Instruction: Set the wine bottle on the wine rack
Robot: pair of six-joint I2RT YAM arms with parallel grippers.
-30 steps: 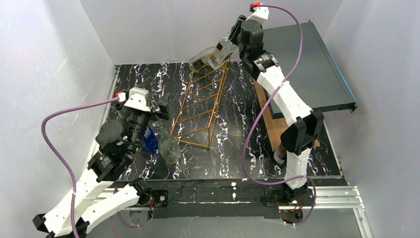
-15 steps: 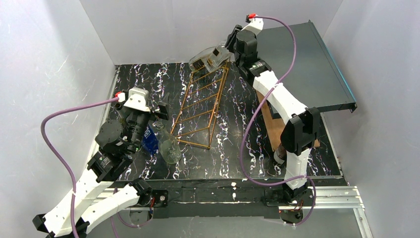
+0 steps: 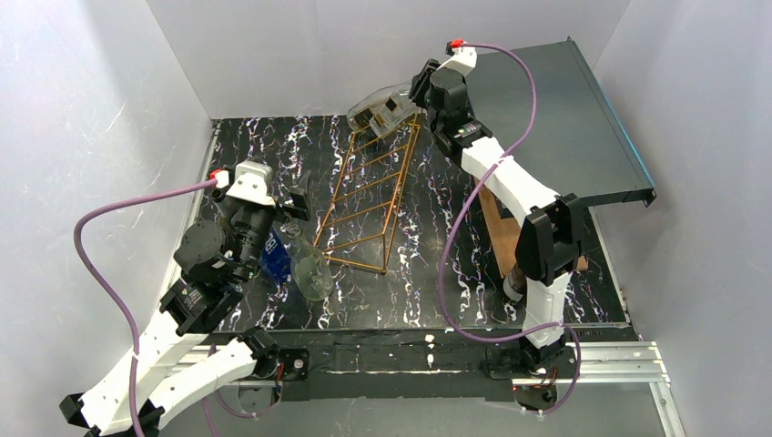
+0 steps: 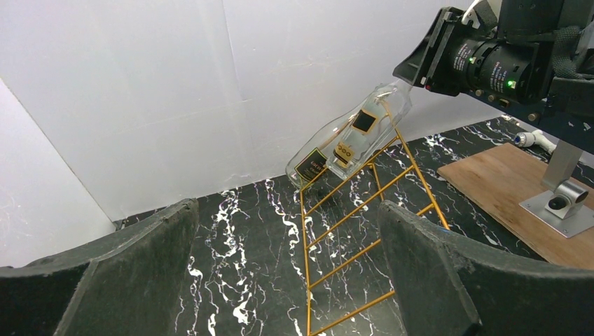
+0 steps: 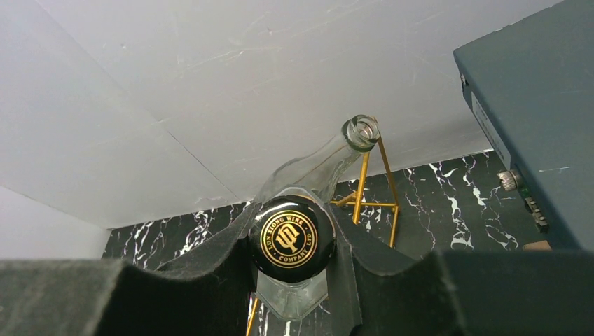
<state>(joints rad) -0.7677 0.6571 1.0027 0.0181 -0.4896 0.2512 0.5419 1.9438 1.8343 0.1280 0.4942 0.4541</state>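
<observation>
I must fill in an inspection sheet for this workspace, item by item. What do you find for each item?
Surface: black marble-pattern table with white veins.
Job's things: wine rack stands along the table's middle; wine bottle is tilted at its far end and seems to rest on the top wire.
Clutter: clear glass bottle and blue object beside the left arm; wooden board under the right arm; dark flat box at the far right.
Hands: right hand shut on the wine bottle; left hand open, holding nothing.
Cables: purple left cable and right cable hang in loose loops; no snag seen.
Surroundings: white walls; nothing else seen.
</observation>
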